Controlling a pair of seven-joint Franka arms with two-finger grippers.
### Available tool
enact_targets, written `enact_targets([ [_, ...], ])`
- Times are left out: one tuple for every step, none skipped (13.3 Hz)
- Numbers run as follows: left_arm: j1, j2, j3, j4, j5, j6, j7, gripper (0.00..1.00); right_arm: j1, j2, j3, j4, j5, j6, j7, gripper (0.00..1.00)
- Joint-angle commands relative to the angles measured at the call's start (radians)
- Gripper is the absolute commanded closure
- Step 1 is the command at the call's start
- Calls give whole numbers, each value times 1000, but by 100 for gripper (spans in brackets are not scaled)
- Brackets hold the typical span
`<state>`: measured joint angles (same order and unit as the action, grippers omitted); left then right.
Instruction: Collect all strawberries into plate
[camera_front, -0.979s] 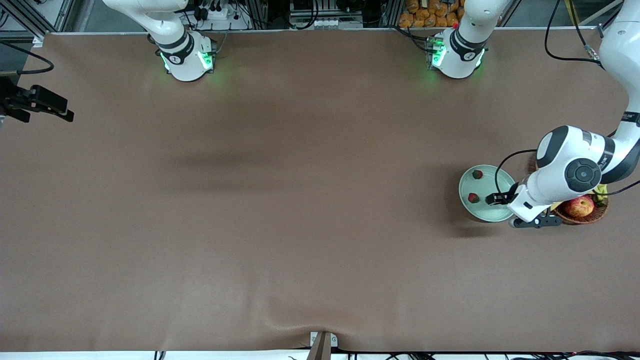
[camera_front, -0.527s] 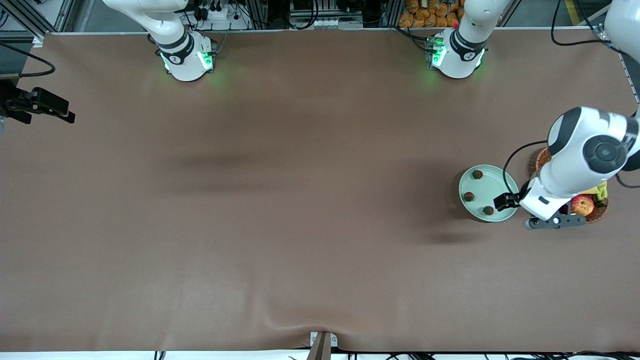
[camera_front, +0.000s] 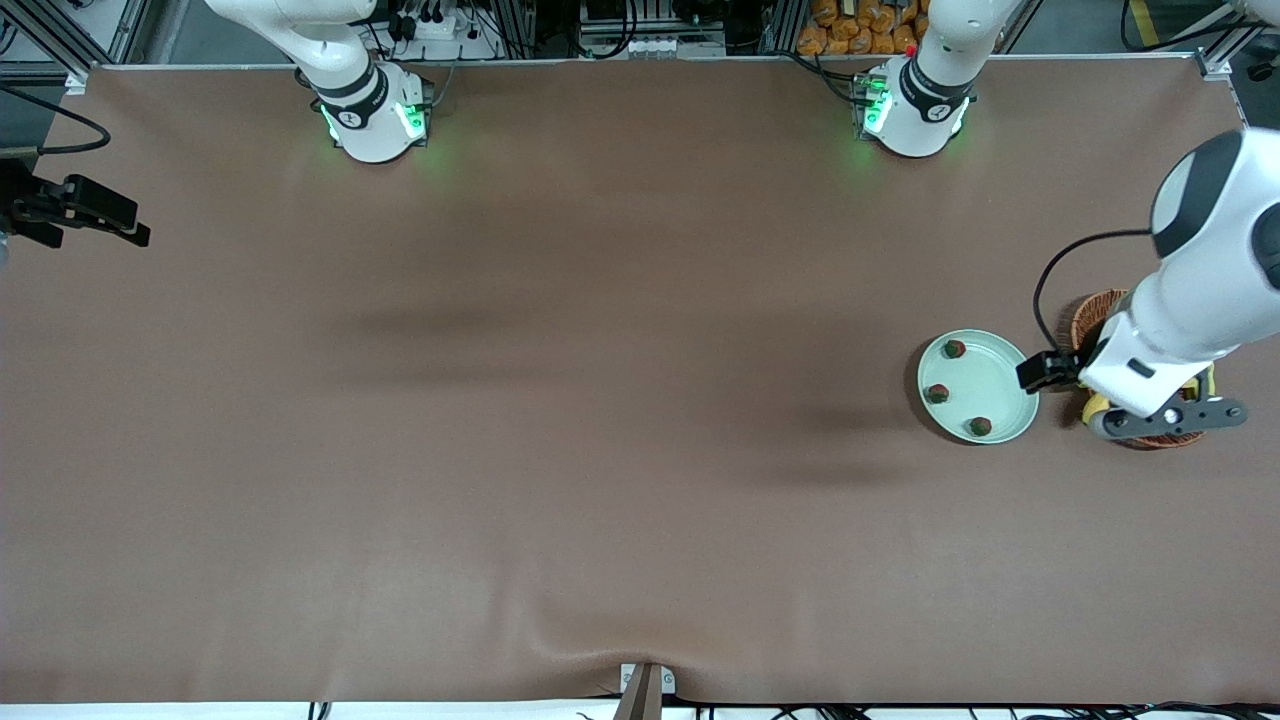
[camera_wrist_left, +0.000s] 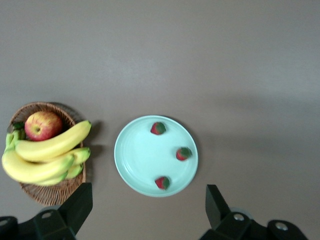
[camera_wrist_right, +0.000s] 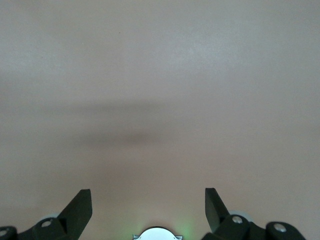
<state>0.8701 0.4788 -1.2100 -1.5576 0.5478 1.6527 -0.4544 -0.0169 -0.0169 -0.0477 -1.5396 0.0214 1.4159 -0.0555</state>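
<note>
The left pincer (camera_wrist_left: 145, 212) is spread wide, holds nothing, and is held high by the plate. The right pincer (camera_wrist_right: 147, 210) is likewise spread and empty, waiting over bare table (camera_front: 560, 420). Three strawberries (camera_front: 955, 349) (camera_front: 938, 393) (camera_front: 980, 426) are contained in the plate (camera_front: 990, 385). Bananas (camera_wrist_left: 45, 157) and an apple (camera_wrist_left: 43, 125) are contained in the basket, just beside the plate.

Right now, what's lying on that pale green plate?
Three strawberries lie on the plate, apart from one another near its rim. Nothing covers the plate, so all of it shows; its underside cannot be seen.
</note>
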Motion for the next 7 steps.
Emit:
enact_targets([
  [4, -5, -48, 102, -48, -132, 3, 0, -3, 2, 0, 12, 14, -5, 16, 0],
  [4, -9, -65, 114, -48, -157, 0, 0, -3, 0, 0, 12, 14, -5, 16, 0],
  [6, -28, -71, 126, -48, -160, 3, 0, -5, 0, 0, 12, 14, -5, 16, 0],
  [7, -43, -74, 132, -48, -160, 5, 0, -5, 0, 0, 12, 14, -6, 14, 0],
  [6, -57, -83, 134, -49, -159, 5, 0, -5, 0, -1, 12, 12, -6, 13, 0],
  [7, -57, -107, 143, -48, -159, 2, 0, -5, 0, 0, 12, 11, -6, 8, 0],
  [7, -60, -114, 163, -46, -159, -1, 0, -6, 0, -1, 12, 11, -6, 5, 0],
])
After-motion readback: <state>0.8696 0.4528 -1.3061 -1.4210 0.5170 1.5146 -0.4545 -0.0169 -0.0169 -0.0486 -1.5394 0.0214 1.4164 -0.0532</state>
